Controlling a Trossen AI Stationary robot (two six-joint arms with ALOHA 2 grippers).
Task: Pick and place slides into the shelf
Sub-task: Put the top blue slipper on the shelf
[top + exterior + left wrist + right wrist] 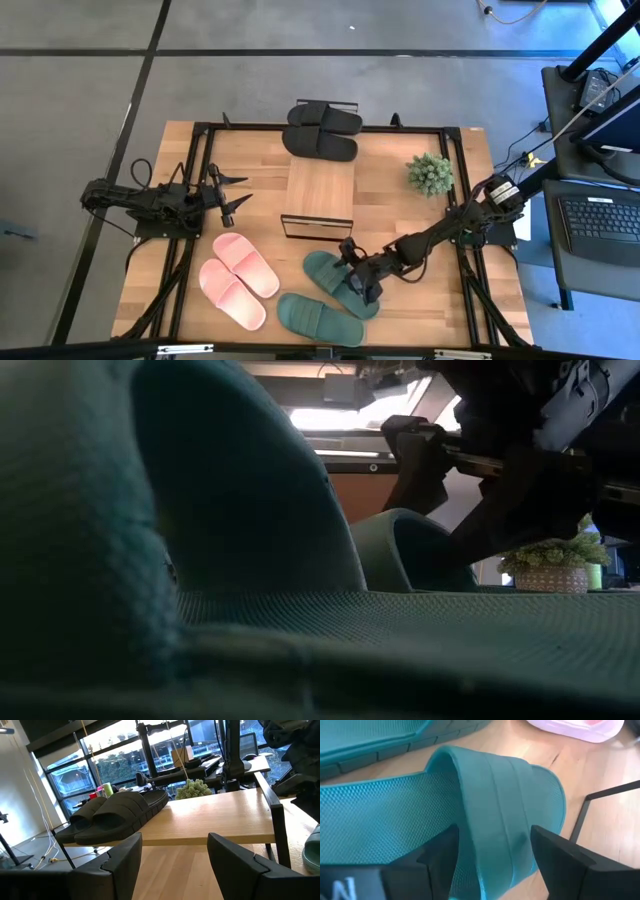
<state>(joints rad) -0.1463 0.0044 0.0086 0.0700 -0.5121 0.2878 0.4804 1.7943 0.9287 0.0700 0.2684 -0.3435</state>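
The shelf point(318, 195) stands mid-table, with the black pair point(322, 130) lying on its far end; the left wrist view shows this pair point(120, 812) resting on the top board point(215, 820). The pink pair point(238, 278) lies sole down near the shelf's left side. Two dark green slides lie near the front edge, one point(335, 280) farther in and one point(320, 318) closest to the edge. My right gripper point(358, 272) is low over the farther green slide, open, its fingers on either side of the strap point(505, 820). My left gripper point(235, 195) waits open, left of the shelf.
A small potted plant point(430, 173) stands right of the shelf. A black metal frame point(460, 200) runs round the tabletop. The near green slide point(200, 560) fills most of the low view. Bare wood lies between the shelf and the plant.
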